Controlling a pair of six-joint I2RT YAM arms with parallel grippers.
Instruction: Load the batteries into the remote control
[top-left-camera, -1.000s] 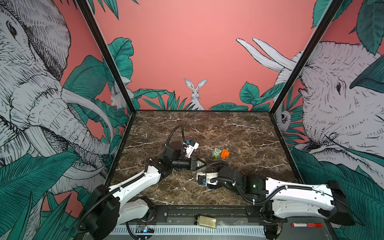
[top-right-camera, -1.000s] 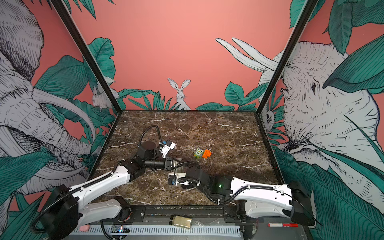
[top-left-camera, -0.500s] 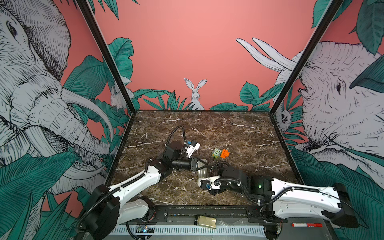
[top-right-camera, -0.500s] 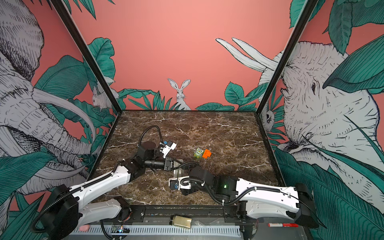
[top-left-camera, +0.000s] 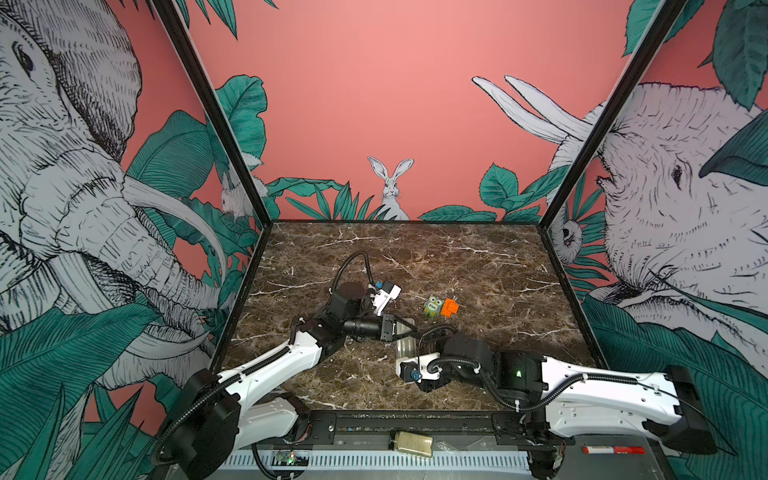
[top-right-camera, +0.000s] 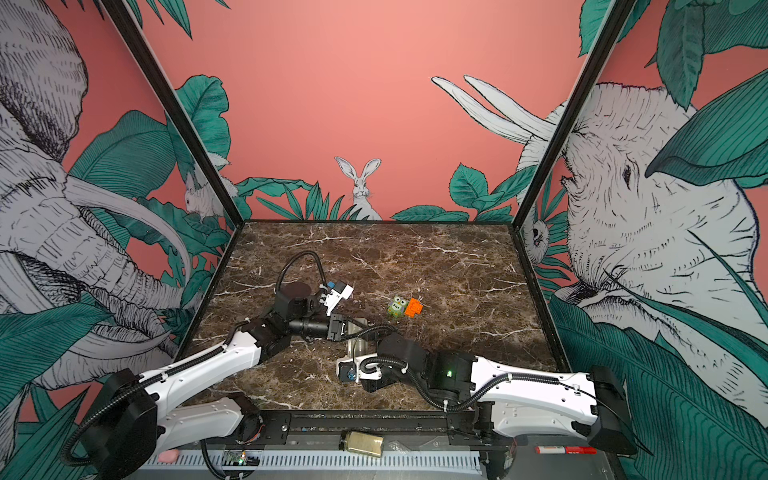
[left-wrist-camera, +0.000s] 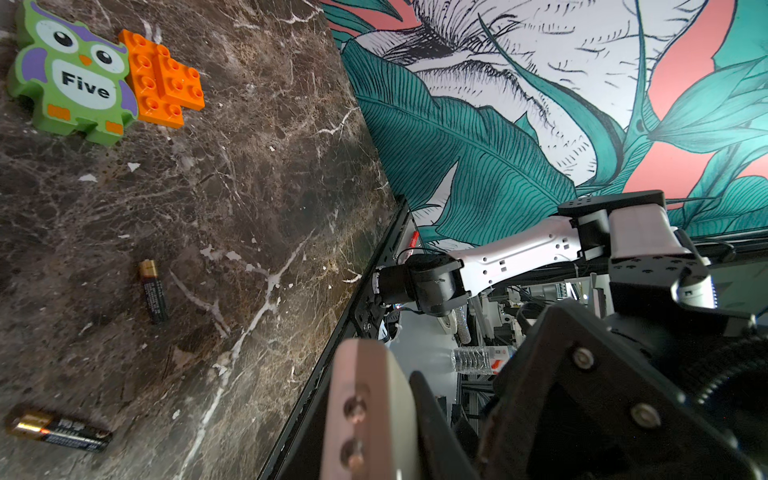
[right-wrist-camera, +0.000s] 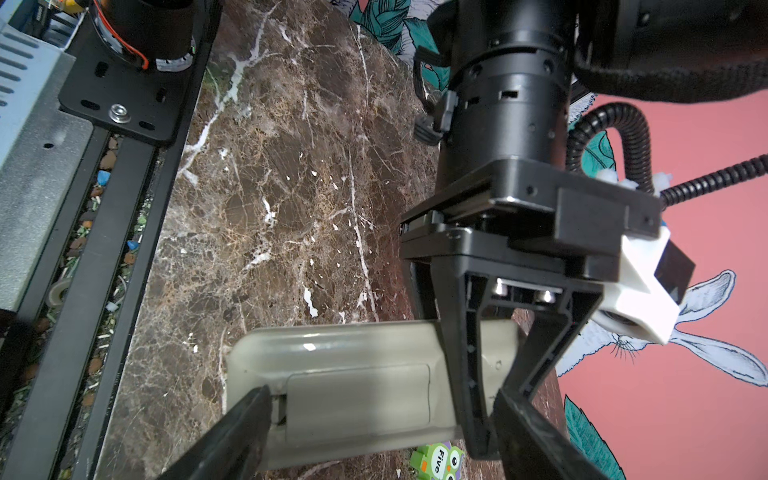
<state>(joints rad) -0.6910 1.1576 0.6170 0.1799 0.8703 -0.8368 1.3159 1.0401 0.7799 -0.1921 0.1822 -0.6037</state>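
Observation:
My left gripper (right-wrist-camera: 498, 365) is shut on one end of the remote control (right-wrist-camera: 353, 365) and holds it just above the marble, plain back showing. The same remote control (top-left-camera: 405, 345) (top-right-camera: 358, 344) shows in both top views beside the left gripper (top-left-camera: 401, 328). My right gripper (right-wrist-camera: 382, 395) is open and straddles the rectangular battery cover (right-wrist-camera: 357, 399), with one fingertip (right-wrist-camera: 259, 395) at the cover's short edge. Two dark batteries (left-wrist-camera: 153, 291) (left-wrist-camera: 58, 430) lie apart on the marble in the left wrist view.
A green owl puzzle piece (top-left-camera: 433, 305) and an orange brick (top-left-camera: 450, 306) lie just behind the grippers. On the front rail sit a yellowish jar (top-left-camera: 411, 444) and a red marker (top-left-camera: 611, 449). Printed walls close in three sides.
The right gripper has drawn a little toward the table's front and its jaws have widened slightly. The left gripper and the remote control have stayed put.

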